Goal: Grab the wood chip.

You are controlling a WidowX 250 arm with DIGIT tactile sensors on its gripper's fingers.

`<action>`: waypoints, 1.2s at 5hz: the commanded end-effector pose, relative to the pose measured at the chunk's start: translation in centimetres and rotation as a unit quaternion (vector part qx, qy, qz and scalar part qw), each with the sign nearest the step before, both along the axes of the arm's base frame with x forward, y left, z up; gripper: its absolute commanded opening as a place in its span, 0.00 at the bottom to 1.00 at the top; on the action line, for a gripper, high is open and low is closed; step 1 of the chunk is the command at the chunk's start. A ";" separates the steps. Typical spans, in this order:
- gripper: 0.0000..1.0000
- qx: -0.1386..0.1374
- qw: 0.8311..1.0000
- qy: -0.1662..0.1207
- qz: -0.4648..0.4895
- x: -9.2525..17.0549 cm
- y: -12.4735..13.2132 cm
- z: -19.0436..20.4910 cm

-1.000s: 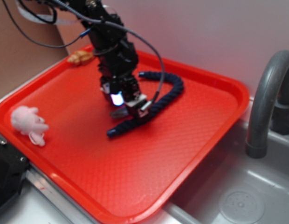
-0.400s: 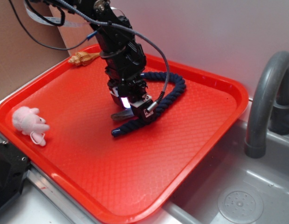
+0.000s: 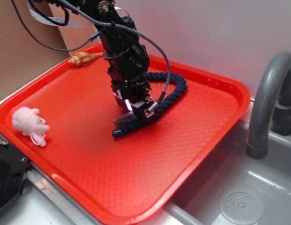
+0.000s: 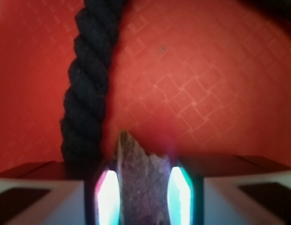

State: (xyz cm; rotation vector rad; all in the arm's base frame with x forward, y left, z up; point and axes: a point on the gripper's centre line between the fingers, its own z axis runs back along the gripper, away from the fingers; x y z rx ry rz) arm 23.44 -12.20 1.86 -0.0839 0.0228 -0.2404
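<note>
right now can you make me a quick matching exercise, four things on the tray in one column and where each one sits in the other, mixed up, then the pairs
Things
1. wood chip
2. rope
3. seashell
4. pink plush toy

Places
A. near the tray's left edge, well away from the arm
B. between the gripper's glowing fingers
C. at the tray's far rim, behind the arm
D. curved across the tray's middle, passing right beside the gripper

Pairs: 1-B, 2-D, 3-C, 4-A

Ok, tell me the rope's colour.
Navy blue, near black; the rope shows best in the exterior view, curving beside the gripper.
</note>
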 end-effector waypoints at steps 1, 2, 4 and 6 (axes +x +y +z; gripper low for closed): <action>0.00 0.052 0.996 -0.002 0.077 1.4 3.0 4.9; 0.00 0.039 0.978 -0.039 0.202 0.2 6.5 9.9; 0.00 0.016 0.947 -0.109 0.303 -2.7 9.1 19.7; 0.00 -0.003 0.970 -0.055 0.238 -0.6 9.7 21.2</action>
